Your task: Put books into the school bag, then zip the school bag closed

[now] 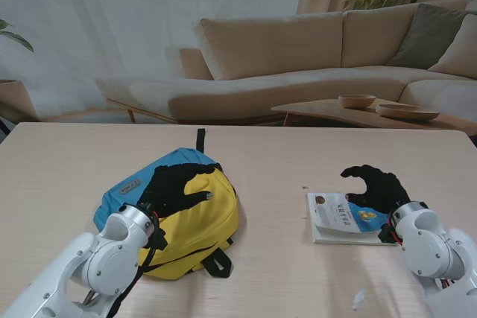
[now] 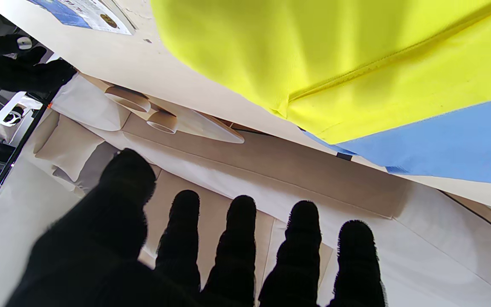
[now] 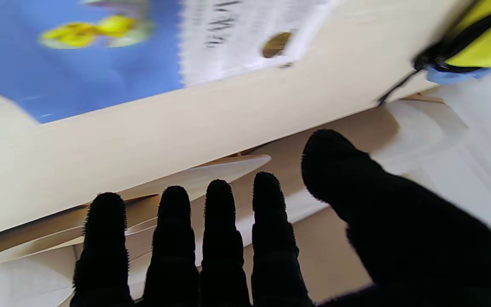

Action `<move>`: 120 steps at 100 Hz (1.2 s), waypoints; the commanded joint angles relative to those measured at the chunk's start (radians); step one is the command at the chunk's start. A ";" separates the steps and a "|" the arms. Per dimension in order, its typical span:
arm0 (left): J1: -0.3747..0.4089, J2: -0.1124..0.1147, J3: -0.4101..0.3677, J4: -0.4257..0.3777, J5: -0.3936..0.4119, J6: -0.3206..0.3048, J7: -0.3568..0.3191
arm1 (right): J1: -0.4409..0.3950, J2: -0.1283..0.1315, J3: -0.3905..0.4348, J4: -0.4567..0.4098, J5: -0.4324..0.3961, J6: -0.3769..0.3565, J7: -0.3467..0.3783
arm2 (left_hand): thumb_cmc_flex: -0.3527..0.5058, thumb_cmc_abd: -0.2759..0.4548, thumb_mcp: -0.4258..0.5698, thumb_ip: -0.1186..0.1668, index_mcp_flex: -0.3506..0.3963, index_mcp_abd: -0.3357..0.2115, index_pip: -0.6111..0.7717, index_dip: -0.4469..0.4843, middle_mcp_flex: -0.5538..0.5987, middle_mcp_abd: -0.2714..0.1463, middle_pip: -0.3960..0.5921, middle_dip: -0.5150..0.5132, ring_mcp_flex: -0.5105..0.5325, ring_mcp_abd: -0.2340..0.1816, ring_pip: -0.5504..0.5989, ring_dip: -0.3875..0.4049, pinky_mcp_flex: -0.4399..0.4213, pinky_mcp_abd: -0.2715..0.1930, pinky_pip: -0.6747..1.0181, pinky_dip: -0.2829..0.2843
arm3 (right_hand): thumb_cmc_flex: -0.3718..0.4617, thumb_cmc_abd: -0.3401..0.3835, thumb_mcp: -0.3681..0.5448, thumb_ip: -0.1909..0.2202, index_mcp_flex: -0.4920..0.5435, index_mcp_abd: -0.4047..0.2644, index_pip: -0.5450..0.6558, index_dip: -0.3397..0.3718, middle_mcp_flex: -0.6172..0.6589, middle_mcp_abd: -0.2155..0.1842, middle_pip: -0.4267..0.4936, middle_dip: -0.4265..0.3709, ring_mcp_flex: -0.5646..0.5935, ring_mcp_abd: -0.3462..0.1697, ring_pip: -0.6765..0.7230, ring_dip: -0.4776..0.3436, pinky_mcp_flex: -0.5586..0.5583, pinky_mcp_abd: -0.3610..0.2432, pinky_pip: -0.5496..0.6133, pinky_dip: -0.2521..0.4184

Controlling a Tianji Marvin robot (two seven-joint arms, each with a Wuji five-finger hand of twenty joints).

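Observation:
A yellow and blue school bag (image 1: 195,221) lies flat on the wooden table (image 1: 283,154), left of centre. My left hand (image 1: 177,188) hovers over its top with fingers spread, holding nothing. In the left wrist view the fingers (image 2: 237,238) stay apart and off the bag's yellow fabric (image 2: 335,55). A book (image 1: 339,218) with a blue and white cover lies to the right of the bag. My right hand (image 1: 376,188) hangs over the book's right part, fingers curled but apart. The right wrist view shows the book (image 3: 100,55) beyond the spread fingers (image 3: 220,238), untouched.
A small white scrap (image 1: 359,300) lies near the table's front edge on the right. Beyond the table stand a beige sofa (image 1: 298,57) and a low table with two bowls (image 1: 356,100). The bag's black straps (image 1: 218,261) trail toward me.

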 commanded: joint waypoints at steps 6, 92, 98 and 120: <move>0.000 -0.005 0.005 -0.009 -0.011 0.009 -0.023 | 0.014 0.008 0.001 0.058 -0.017 -0.001 0.017 | -0.023 0.040 -0.027 0.046 -0.005 -0.020 0.004 -0.022 -0.006 -0.011 -0.001 -0.002 -0.022 -0.007 -0.026 0.000 -0.006 -0.019 -0.038 0.018 | -0.032 -0.006 -0.037 0.034 -0.035 -0.026 -0.008 0.017 -0.018 -0.044 -0.003 -0.011 -0.035 -0.028 -0.011 -0.013 -0.018 -0.029 -0.023 -0.011; -0.008 -0.003 0.009 -0.014 -0.031 0.028 -0.046 | 0.110 0.060 -0.064 0.197 -0.212 0.003 0.190 | -0.025 0.048 -0.024 0.047 -0.013 0.005 0.001 -0.039 0.006 -0.002 0.012 0.002 0.012 0.002 0.009 0.010 0.011 -0.007 0.005 0.036 | 0.081 -0.177 0.022 0.002 -0.331 -0.295 -0.165 -0.030 -0.197 -0.153 -0.166 -0.083 -0.222 -0.094 -0.121 -0.074 -0.091 -0.131 -0.120 -0.078; -0.006 -0.003 0.008 -0.016 -0.031 0.030 -0.048 | 0.108 0.061 -0.064 0.194 -0.213 0.006 0.195 | -0.026 0.049 -0.024 0.047 -0.013 0.006 0.001 -0.040 0.007 -0.003 0.014 0.002 0.014 0.002 0.011 0.010 0.011 -0.005 0.008 0.035 | 0.092 -0.182 0.035 0.006 -0.328 -0.296 -0.171 -0.025 -0.171 -0.148 -0.145 -0.075 -0.216 -0.093 -0.118 -0.074 -0.089 -0.130 -0.119 -0.080; -0.002 -0.003 0.004 -0.021 -0.030 0.032 -0.047 | 0.109 0.060 -0.078 0.204 -0.220 0.014 0.184 | -0.027 0.048 -0.023 0.047 -0.015 0.010 0.001 -0.043 0.007 -0.003 0.016 0.003 0.017 0.001 0.016 0.010 0.012 -0.006 0.016 0.031 | 0.116 -0.224 0.082 0.000 -0.288 -0.289 -0.170 0.007 0.000 -0.157 0.025 0.003 -0.165 -0.088 -0.050 -0.039 -0.072 -0.119 -0.097 -0.076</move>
